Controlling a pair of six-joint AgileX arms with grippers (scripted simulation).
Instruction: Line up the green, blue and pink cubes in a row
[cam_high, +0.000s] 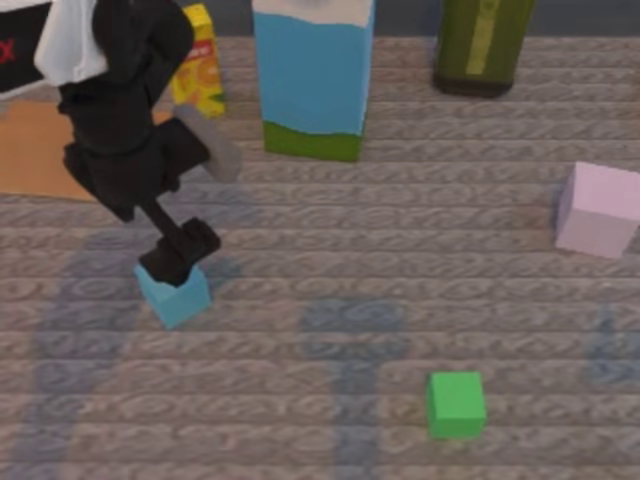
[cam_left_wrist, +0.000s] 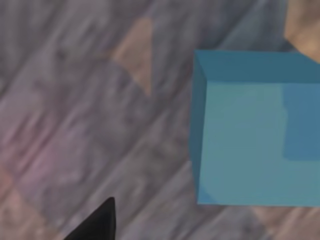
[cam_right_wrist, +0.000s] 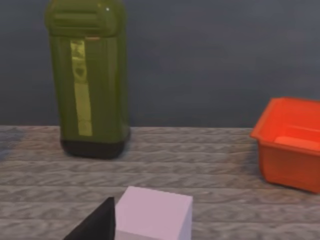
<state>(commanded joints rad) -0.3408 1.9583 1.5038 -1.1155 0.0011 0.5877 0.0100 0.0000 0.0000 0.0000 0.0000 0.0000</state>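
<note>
A grey table (cam_high: 420, 250) with a woven, wavy pattern carries three plain matte cubes. The light turquoise-blue cube (cam_high: 176, 293) sits at the left side, its flat faces and sharp edges filling much of the left wrist view. The small bright green cube (cam_high: 456, 404) lies near the front, right of centre, well apart from the others. The large pale lilac-pink cube (cam_high: 600, 210) rests at the right edge.

Along the back stand a yellow juice box (cam_high: 200, 62), a tall blue carton with green base and white top (cam_high: 314, 75) and a glossy dark green bottle (cam_high: 483, 42). An orange plastic bin (cam_right_wrist: 292, 142) shows in the right wrist view.

The black left arm reaches down at a slant, the left gripper (cam_high: 182, 252) hovering above the blue cube; its fingers do not clasp the cube. The right arm is outside the top view; only a dark fingertip (cam_right_wrist: 97, 222) shows beside the pink cube.
</note>
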